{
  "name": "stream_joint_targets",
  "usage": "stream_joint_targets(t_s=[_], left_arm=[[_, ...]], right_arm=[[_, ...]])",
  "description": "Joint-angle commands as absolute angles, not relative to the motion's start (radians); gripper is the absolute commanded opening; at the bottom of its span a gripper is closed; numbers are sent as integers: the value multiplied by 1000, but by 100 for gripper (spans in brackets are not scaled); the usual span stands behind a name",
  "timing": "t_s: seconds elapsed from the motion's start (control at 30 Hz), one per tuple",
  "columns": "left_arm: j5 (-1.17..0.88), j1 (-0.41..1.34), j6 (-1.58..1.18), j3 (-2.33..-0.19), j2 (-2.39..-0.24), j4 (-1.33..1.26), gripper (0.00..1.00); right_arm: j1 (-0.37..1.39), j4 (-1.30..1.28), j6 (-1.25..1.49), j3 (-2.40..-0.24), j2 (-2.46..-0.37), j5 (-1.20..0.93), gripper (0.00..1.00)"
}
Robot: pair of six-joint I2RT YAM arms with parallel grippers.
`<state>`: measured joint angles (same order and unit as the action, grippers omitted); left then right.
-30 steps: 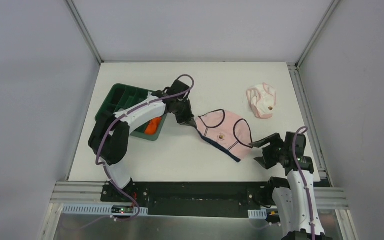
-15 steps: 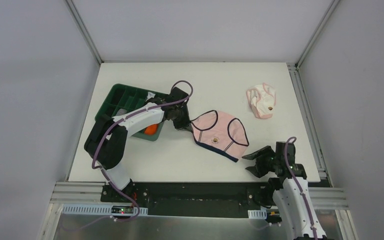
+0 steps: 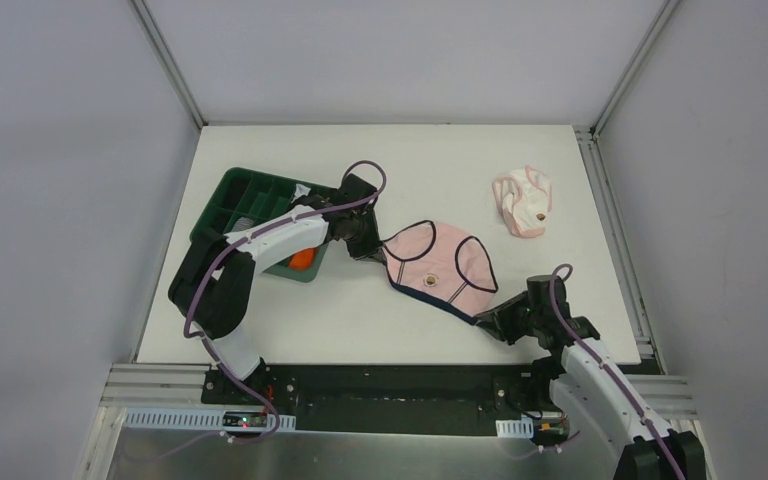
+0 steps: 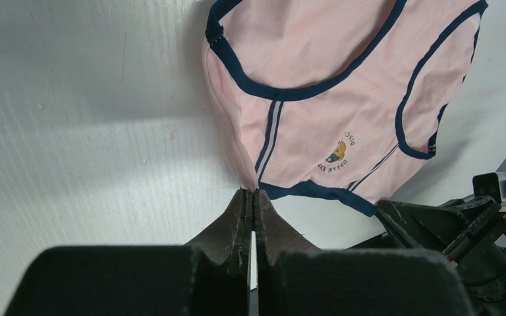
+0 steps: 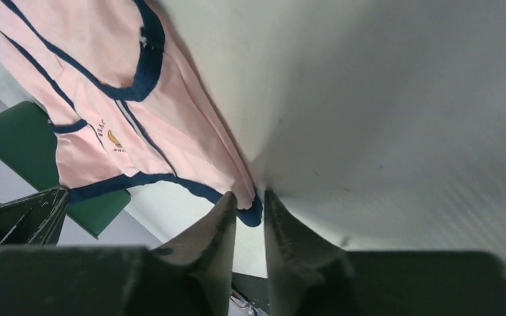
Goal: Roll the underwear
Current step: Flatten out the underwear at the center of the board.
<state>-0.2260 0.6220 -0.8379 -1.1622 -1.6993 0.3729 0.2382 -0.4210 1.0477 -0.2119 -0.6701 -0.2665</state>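
The pink underwear (image 3: 440, 268) with navy edging lies spread flat mid-table, print side up. My left gripper (image 3: 378, 250) is shut on its left corner; in the left wrist view the fingertips (image 4: 253, 192) pinch the fabric's edge (image 4: 329, 99). My right gripper (image 3: 480, 318) is at the near right corner. In the right wrist view its fingers (image 5: 250, 197) stand a narrow gap apart, with the navy corner of the underwear (image 5: 105, 85) between the tips. The paler underwear (image 3: 522, 200) lies crumpled at the far right.
A green compartment tray (image 3: 230, 200) sits at the left under my left arm, with an orange rolled cloth (image 3: 302, 258) in its near corner. The table's right rail (image 3: 615, 250) runs close to my right arm.
My right gripper moved left to the underwear's near right corner and its jaws narrowed around it. My left gripper drew the underwear slightly left, then held still.
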Motion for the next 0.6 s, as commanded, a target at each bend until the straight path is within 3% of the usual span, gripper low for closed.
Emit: stream_joint_targets(t_s=[0.0, 0.07, 0.1, 0.33, 0.57], left_arm=[[-227, 624, -839, -1144, -1661, 365, 0], [-213, 624, -826, -1158, -1672, 394, 0], [-205, 624, -817, -1175, -1682, 426, 0], [-192, 621, -810, -1309, -1683, 539, 0], [-231, 560, -716, -1812, -1874, 647, 0]], right_arm=[[254, -370, 1089, -200, -713, -178, 18], [254, -378, 1073, -214, -725, -170, 3], [254, -394, 1059, -228, -722, -162, 0], [193, -559, 857, -476, -745, -90, 0], [17, -501, 617, -974, -1117, -167, 0]])
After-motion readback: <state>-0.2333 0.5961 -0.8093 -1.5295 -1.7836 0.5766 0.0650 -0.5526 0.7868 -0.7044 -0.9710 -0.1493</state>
